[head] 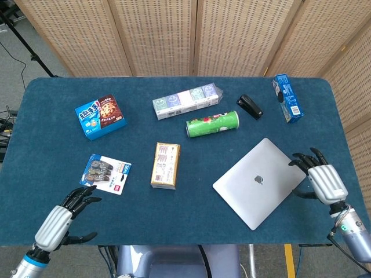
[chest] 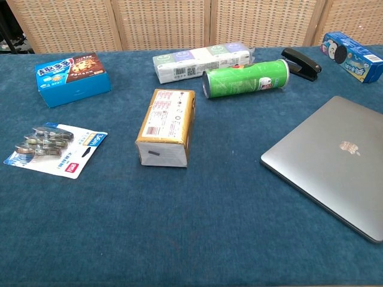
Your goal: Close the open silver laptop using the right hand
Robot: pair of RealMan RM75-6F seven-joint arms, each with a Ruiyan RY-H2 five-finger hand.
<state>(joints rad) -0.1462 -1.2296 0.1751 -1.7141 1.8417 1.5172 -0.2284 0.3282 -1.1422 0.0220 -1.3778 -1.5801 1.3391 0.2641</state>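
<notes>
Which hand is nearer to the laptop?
Right. The right hand is just beside the laptop, at its right edge; the left hand is far across the table.

Silver laptop (head: pixel 259 182), lid shut flat; angled on table's right side

A lab-like test space: blue-clothed table (head: pixel 174 220), perforated wooden screens (head: pixel 156 35), a tripod leg (head: pixel 20 37).

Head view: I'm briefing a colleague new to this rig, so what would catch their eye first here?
Probably the silver laptop, lying shut and flat at the table's right, with the right hand just off its right corner, fingers spread. Next the green chip can on its side mid-table, and the left hand at the near left edge.
</notes>
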